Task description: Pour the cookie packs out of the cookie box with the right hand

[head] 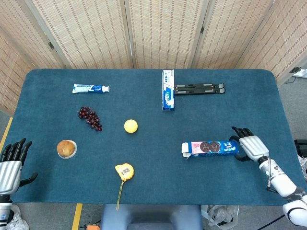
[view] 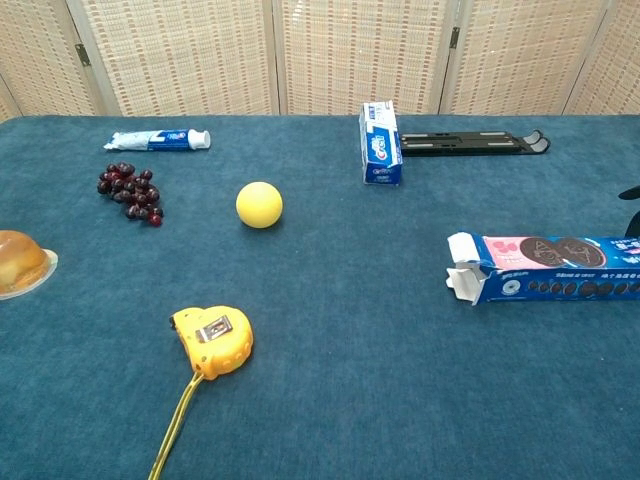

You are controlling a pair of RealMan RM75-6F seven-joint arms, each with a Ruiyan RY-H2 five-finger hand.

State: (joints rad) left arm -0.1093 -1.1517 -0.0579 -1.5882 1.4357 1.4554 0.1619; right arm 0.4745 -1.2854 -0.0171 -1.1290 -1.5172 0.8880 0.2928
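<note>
The blue and pink cookie box (head: 210, 147) lies flat on the table, right of centre, with its opened flap end pointing left; the chest view shows the cookie box (view: 545, 265) reaching the right frame edge. My right hand (head: 249, 144) sits at the box's right end with fingers spread, at or just touching that end, holding nothing. Only dark fingertips (view: 632, 195) of it show in the chest view. My left hand (head: 10, 160) hovers over the table's near left corner, fingers apart and empty.
On the blue table (head: 211, 115) lie a toothpaste tube (head: 90, 88), grapes (head: 90, 118), a yellow ball (head: 130, 126), a cupped bun (head: 66, 148), a yellow tape measure (head: 124, 171), a toothpaste box (head: 168, 89) and a black stand (head: 199, 88).
</note>
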